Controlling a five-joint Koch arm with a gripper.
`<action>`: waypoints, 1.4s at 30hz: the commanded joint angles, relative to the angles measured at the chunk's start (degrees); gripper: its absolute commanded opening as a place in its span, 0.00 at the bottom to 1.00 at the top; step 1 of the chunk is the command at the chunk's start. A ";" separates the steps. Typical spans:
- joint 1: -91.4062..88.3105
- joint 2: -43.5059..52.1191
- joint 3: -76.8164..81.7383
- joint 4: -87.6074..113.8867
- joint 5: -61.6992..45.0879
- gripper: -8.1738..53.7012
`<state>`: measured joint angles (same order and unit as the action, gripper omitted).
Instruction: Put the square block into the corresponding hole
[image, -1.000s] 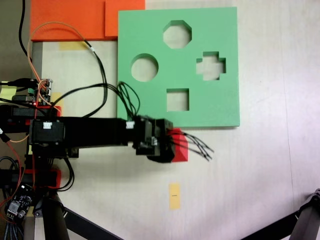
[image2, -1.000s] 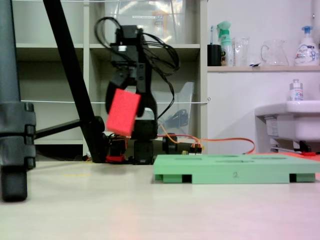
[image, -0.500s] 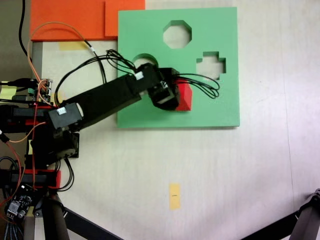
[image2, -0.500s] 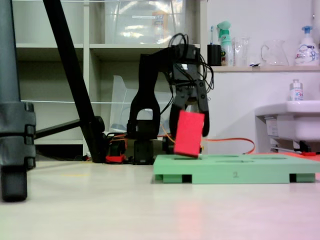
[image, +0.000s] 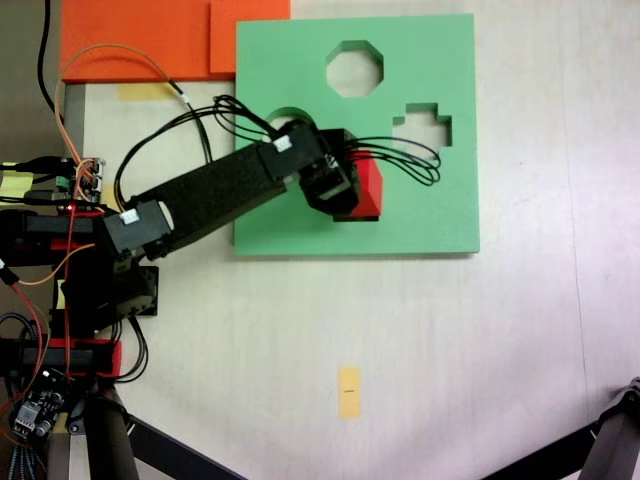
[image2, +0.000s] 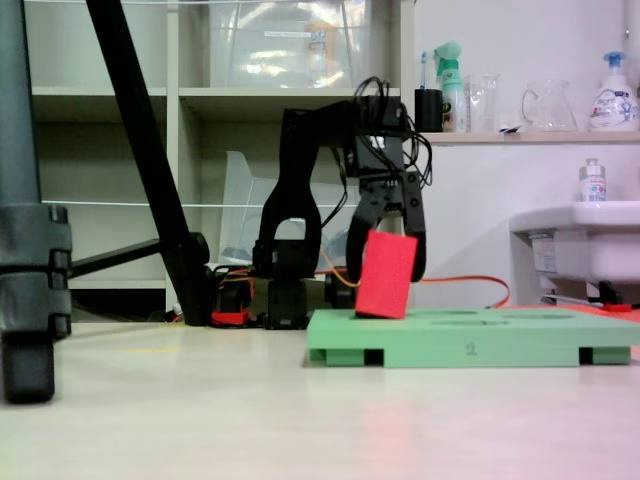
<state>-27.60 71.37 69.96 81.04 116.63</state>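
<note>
Here, nearest the low side camera, a black tripod leg (image2: 30, 280) stands on the pale table (image2: 200, 420), and behind it lies the green board (image2: 470, 345), flat on its short feet. My gripper (image2: 388, 262) hangs over the board's left part, pointing down, its 2 jaws closed on the square block (image2: 386, 274). The red cube sits between the fingers and reaches below them, tilted, with its lower edge right at the board's top surface (whether it touches or has begun to enter, I cannot tell from here).

From above, my arm (image: 200, 200) reaches slantwise from the base at the left onto the green board (image: 420, 215). My gripper (image: 345, 195) covers most of the corresponding hole (image: 378, 217); just a dark sliver of it shows by the cube's lower right corner. The square block (image: 370, 190) pokes out on the right side of the jaws, over that cutout. Beyond it lie the round cutout (image: 285, 115), the cross cutout (image: 425, 128) and the octagonal cutout (image: 355, 68), with orange sheets (image: 150, 35) at the far left corner.
</note>
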 joint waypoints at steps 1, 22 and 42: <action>-1.58 3.34 -2.99 2.81 1.32 0.39; 0.00 -8.70 -6.94 2.55 -2.29 0.48; 0.09 9.32 -9.58 12.57 -4.22 0.97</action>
<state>-27.51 75.23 62.93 90.18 112.76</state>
